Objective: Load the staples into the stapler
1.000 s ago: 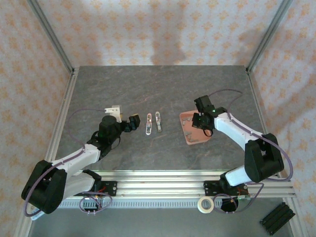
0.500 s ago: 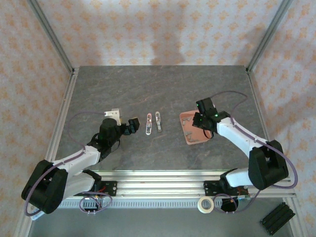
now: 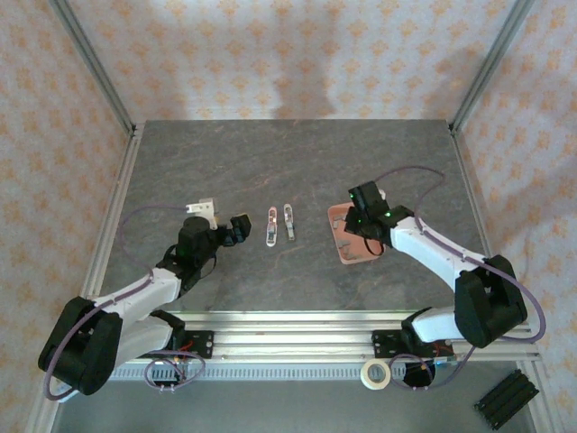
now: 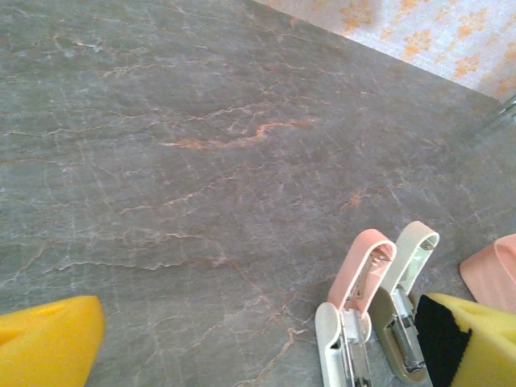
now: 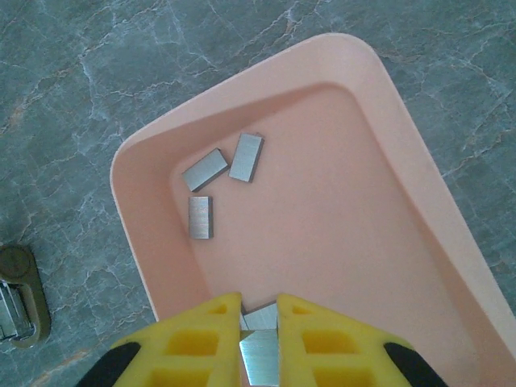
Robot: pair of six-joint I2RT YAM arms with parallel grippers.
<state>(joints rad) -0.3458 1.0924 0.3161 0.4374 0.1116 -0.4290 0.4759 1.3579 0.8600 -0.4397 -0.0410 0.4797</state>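
Two mini staplers lie open side by side, a pink-and-white one [image 3: 271, 225] [image 4: 355, 300] and an olive-and-cream one [image 3: 289, 221] [image 4: 403, 310]. My left gripper [image 3: 236, 226] [image 4: 258, 351] hovers open just left of them, its yellow fingers [image 4: 48, 343] far apart and holding nothing. My right gripper [image 3: 359, 225] [image 5: 260, 326] is raised above the salmon-pink tray [image 3: 346, 256] [image 5: 379, 242], shut on a silvery staple strip [image 5: 260, 360]. Three more staples [image 5: 216, 181] lie loose in the tray's far corner, and another piece shows just beyond the fingertips.
Grey marbled tabletop [image 3: 270, 162] stretches behind the staplers and tray. Metal frame posts [image 3: 90, 72] stand at the back corners. A roll of tape [image 3: 375, 373] and a black block [image 3: 505, 400] lie below the front rail.
My right gripper has shifted only slightly left above the tray. My left gripper has drawn back slightly from the staplers.
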